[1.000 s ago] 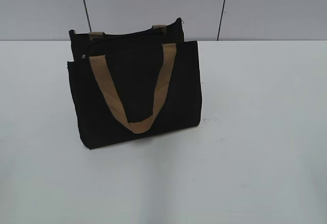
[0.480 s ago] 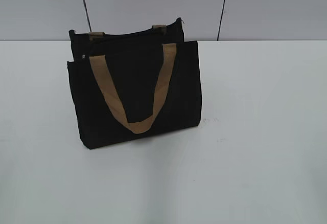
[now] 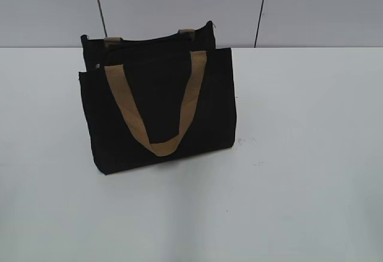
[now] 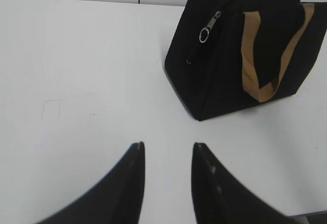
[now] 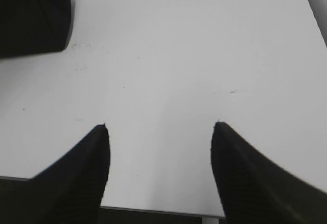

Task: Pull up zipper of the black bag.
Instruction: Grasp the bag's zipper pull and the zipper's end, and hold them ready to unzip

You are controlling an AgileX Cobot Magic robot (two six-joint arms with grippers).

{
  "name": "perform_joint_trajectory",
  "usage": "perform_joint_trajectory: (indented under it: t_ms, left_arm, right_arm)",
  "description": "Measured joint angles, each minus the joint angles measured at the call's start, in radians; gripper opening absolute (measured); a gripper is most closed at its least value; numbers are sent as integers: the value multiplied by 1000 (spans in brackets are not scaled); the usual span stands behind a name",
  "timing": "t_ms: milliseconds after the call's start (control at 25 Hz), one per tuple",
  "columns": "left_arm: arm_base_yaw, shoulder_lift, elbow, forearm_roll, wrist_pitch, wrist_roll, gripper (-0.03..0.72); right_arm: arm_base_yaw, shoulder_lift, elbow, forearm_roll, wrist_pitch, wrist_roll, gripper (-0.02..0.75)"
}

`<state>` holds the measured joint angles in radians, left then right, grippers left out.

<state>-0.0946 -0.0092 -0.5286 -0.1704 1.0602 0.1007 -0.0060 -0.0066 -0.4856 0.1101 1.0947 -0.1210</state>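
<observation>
Room: you have a pale grey panelled wall [image 3: 179, 8] behind the far edge of the bench, split by dark vertical seams; nothing else shows.

Bench: the bench [image 3: 299, 184] is plain white and smooth, with a few faint scuffs. Expect little friction under a light fabric load.

Black bag: the black bag [image 3: 158, 109] stands upright toward the far edge, left of the middle, one tan strap handle [image 3: 154, 113] hanging down its front panel.

Left gripper: your left gripper [image 4: 167, 150] is released, jaws a modest gap apart, holding nothing, over bare bench well short of the bag.

Right gripper: your right gripper [image 5: 159, 129] is spread wide and empty, with only a corner of the bag at the upper left of its view.

Zipper: the zipper [image 4: 210, 24] starts at the bag's left end, where its silvery pull tab with a ring [image 4: 204, 35] hangs against the end panel.

Risk, sliding: if you pull the tab with nothing bracing the bag, I'd expect the bag to skid or tip rather than the slider run.

Risk, grip: the tab is small and dangles loose; a slightly off closure could pinch fabric or knock it aside.

Risk, strap: the handle may snag a jaw reaching over the top.
</observation>
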Motion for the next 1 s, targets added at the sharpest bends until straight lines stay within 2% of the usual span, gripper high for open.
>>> perform_joint_trajectory:
  t_ms: [360,440,600,680,800,1000]
  left_arm:
    - [0,1,0,0,0,0,251]
    - [0,18,0,0,0,0,295]
    - [0,75,-9,0,-10,1,453]
    - [0,118,-31,1,-28,18,486]
    - [0,198,-50,4,-79,89,500]
    - [0,372,-51,-8,-167,279,503]
  right_arm:
    - [0,0,0,4,0,0,486]
    - [0,0,0,6,0,-2,486]
    - [0,76,-40,26,-2,-30,486]
    - [0,145,-88,30,-3,-59,486]
    - [0,264,-168,31,-8,-108,486]
    - [0,462,-297,57,-7,-156,486]
